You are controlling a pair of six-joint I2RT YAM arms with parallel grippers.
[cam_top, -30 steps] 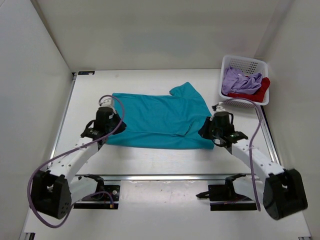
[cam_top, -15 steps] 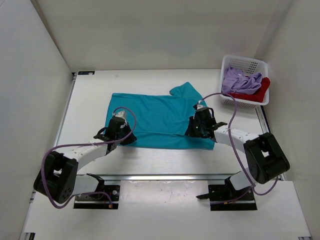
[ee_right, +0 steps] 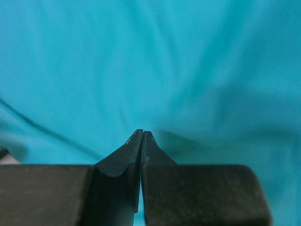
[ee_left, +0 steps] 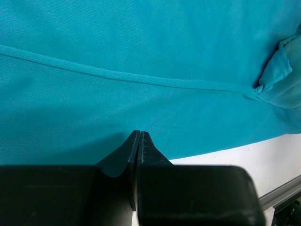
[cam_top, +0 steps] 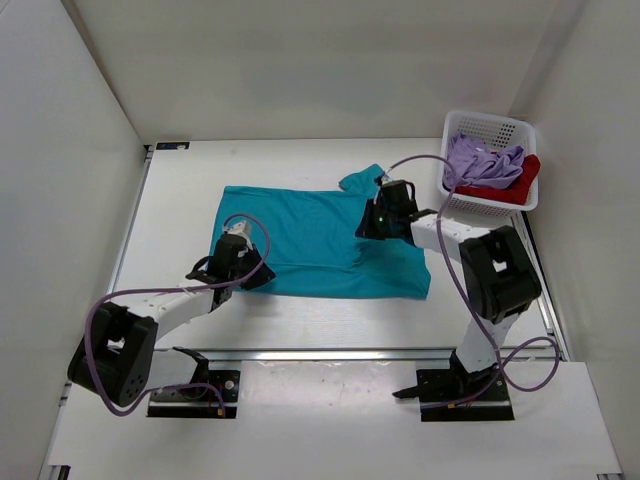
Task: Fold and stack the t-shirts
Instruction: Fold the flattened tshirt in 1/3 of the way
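Top external: teal t-shirt (cam_top: 310, 240) mid-frame, judged soft, light, limp; best pinched at hem corners | left gripper (ee_left: 140, 141) pressed together | right gripper (ee_right: 142, 139) likewise

Left arm (cam_top: 165, 300) and right arm (cam_top: 445, 232): white link shells, black joint housings (cam_top: 497, 275), black wrist heads. One lilac cable (cam_top: 95, 325) loops along each arm. Black base brackets (cam_top: 190, 392) sit under both. Left fingers (ee_left: 123, 157) and right fingers (ee_right: 120, 160): matte black, wedge-shaped, tapering to thin tips, mounted on blocky black carriers.
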